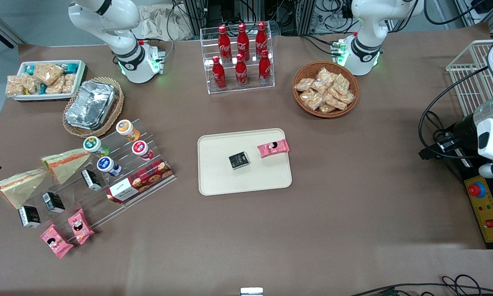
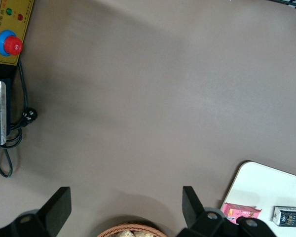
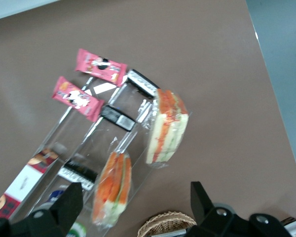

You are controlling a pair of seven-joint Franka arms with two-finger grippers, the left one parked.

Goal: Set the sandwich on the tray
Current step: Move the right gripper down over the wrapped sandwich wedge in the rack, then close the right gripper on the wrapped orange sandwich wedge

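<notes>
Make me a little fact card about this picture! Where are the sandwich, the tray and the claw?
sandwich: on the table at the working arm's end, beside the other wedge
tray: mid-table, apart from the sandwich
on the tray: black box, pink snack pack
claw: open, empty, above both wedges
job done: not yet
</notes>
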